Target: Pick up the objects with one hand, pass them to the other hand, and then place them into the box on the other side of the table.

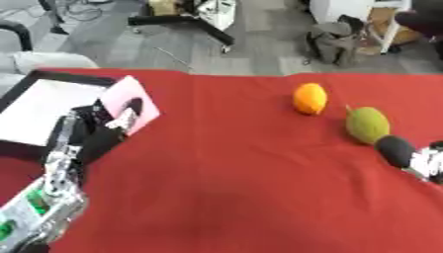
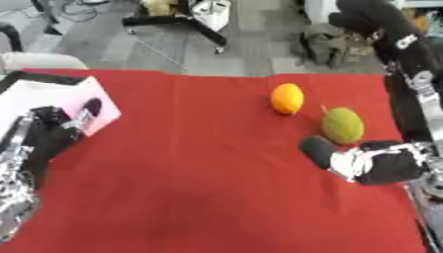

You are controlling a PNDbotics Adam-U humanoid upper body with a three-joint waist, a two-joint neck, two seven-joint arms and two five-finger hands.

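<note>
The knobbly green oval fruit (image 2: 342,125) lies on the red tablecloth (image 2: 216,188), near the smooth orange fruit (image 2: 287,98); it looks light and rigid (best cupped round its middle). The right hand (image 2: 368,162) is raised well above the table, fingers curled, empty. The left hand (image 1: 108,126) pinches a flat pink card (image 1: 130,101) over the black-rimmed white box (image 1: 39,106).

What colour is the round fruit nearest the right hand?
Green fruit, clearest in the right eye view.
</note>
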